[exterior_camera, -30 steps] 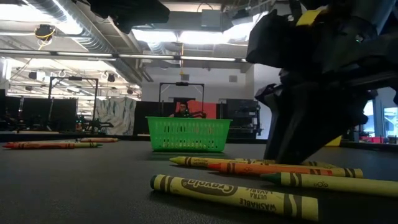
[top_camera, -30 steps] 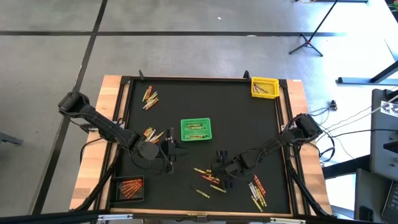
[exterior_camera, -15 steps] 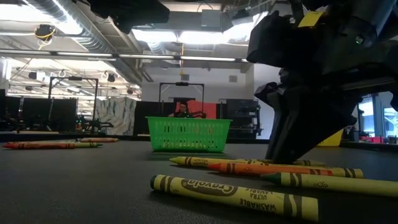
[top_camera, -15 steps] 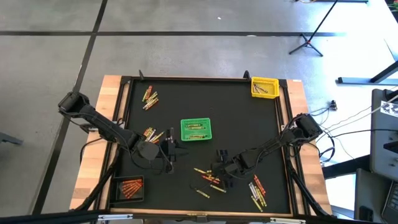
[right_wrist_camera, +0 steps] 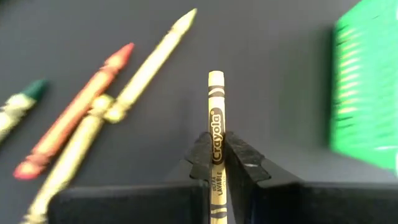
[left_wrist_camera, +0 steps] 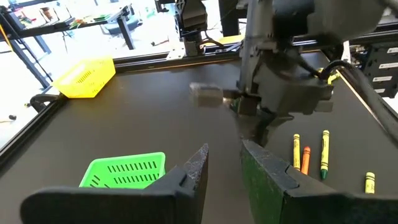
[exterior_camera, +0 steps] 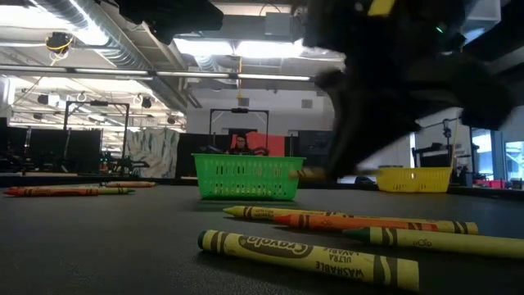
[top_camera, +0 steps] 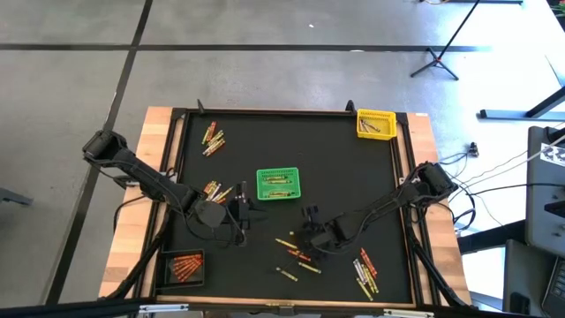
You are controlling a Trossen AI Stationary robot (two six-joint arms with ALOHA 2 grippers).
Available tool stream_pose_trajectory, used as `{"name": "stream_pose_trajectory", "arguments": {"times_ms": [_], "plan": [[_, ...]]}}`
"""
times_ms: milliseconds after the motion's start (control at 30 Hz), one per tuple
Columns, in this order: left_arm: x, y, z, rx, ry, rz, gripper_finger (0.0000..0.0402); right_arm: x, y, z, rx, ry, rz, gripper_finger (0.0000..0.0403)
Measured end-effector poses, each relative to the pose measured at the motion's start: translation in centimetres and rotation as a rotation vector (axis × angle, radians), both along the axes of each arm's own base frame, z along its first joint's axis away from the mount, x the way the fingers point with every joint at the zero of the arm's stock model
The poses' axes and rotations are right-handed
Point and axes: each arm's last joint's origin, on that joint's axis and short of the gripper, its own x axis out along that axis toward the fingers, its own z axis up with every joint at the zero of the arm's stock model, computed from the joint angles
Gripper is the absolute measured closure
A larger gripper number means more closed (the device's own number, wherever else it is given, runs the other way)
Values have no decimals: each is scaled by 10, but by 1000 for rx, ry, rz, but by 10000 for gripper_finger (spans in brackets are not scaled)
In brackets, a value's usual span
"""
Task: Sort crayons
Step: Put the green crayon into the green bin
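A robotics lab or workshop, shown by exposed ceiling ducts [exterior_camera: 90, 37] and strip lights, a grey taped concrete floor [top_camera: 265, 62], a tripod stand [top_camera: 450, 44], a black surface [top_camera: 282, 141] framed in wood, equipment racks seen behind

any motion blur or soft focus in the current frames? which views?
Low view: the right arm is smeared dark by motion; the near crayons stay sharp. Left wrist view: the wrist camera on the right arm is blurred. Right wrist view: the held yellow crayon is crisp; the green basket is soft.
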Motion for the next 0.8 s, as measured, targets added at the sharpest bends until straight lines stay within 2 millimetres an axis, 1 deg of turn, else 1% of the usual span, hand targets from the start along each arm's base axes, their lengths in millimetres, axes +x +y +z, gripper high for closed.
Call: {"name": "stream_pose_trajectory", "arguments": {"times_ms": [167,300,433,600,800], "plan": [[0,0,0,0,0,0,321,14,-9,16,-73,-41,12,380],[0,0,0,0,0,0,321,25,-26,24,-101,-57,0,380],[0,0,0,0,0,0,321,33,-51,25,-131,-52,-35,380],[0,0,0,1,0,-1,321,43,-76,27,-146,-69,-59,380],[-5,-10,1,72,5,-57,321,54,-94,32,-88,-136,-34,379]]}}
